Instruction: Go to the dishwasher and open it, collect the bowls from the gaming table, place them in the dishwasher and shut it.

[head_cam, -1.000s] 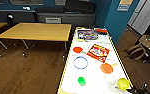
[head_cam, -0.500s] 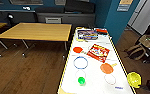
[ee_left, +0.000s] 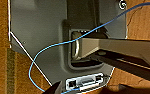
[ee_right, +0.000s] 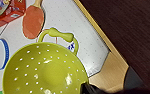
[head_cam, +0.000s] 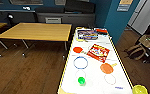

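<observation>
One yellow-green perforated bowl (ee_right: 44, 72) with a looped handle sits close under the right gripper (ee_right: 91, 88), over the near right corner of the gaming table (head_cam: 96, 86); whether the claw grips it, or how wide it stands, cannot be told. Small green bowl (head_cam: 81, 80) near the table's front. Two orange paddles (head_cam: 106, 68), a blue ring (head_cam: 80, 62), then a red game box (head_cam: 98, 52) and further boxes (head_cam: 87, 34) beyond. Yellow-wood table (head_cam: 36, 31) to the left.

Glossy yellow-green plastic bowl (ee_right: 43, 72), smooth white gaming table (head_cam: 96, 80) top, matt wood floor (head_cam: 28, 72)
</observation>
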Controlling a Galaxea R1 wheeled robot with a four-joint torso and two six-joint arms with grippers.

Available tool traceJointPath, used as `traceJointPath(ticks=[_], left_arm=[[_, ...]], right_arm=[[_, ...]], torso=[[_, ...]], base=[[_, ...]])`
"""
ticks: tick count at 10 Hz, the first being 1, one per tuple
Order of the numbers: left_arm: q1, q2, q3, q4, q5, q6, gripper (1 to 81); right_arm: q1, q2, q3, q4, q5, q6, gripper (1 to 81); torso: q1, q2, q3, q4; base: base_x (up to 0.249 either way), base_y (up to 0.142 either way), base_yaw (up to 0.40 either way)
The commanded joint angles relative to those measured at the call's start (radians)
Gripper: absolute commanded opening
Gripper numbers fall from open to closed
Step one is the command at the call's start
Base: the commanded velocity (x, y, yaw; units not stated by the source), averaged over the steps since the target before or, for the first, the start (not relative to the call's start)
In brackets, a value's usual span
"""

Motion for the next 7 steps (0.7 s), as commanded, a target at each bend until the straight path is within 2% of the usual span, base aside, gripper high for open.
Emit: traceJointPath(ticks=[1, 3, 4, 5, 6, 7], left_arm=[[0.000, -0.096, 0.159, 0.001, 0.030, 0.016, 81.1], [0.000, -0.187, 0.313, 0.026, -0.023, 0.016, 81.1], [-0.005, -0.254, 0.417, 0.027, -0.042, 0.016, 81.1], [-0.008, -0.320, 0.518, 0.030, -0.069, 0.016, 81.1], [-0.018, -0.371, 0.594, 0.030, -0.080, 0.017, 81.1], [-0.031, -0.412, 0.657, 0.030, -0.080, 0.017, 81.1]], right_arm=[[-0.639, -0.082, 0.014, -0.198, 0.522, -0.106, 1.0], [-0.847, -0.004, -0.087, -0.239, 0.759, -0.106, 1.0], [-0.916, 0.042, -0.148, -0.255, 0.824, -0.106, 1.0], [-0.966, 0.088, -0.211, -0.270, 0.878, -0.106, 1.0], [-0.989, 0.144, -0.279, -0.302, 0.902, -0.101, 1.0], [-0.986, 0.221, -0.343, -0.331, 0.898, -0.095, 1.0]], torso=[[0.000, 0.000, 0.000, 0.000], [0.000, 0.000, 0.000, 0.000], [0.000, 0.000, 0.000, 0.000], [0.000, 0.000, 0.000, 0.000], [0.000, 0.000, 0.000, 0.000], [0.000, 0.000, 0.000, 0.000]], base=[[0.000, 0.000, 0.000], [0.000, 0.000, 0.000], [0.000, 0.000, 0.000], [0.000, 0.000, 0.000], [0.000, 0.000, 0.000], [0.000, 0.000, 0.000]])
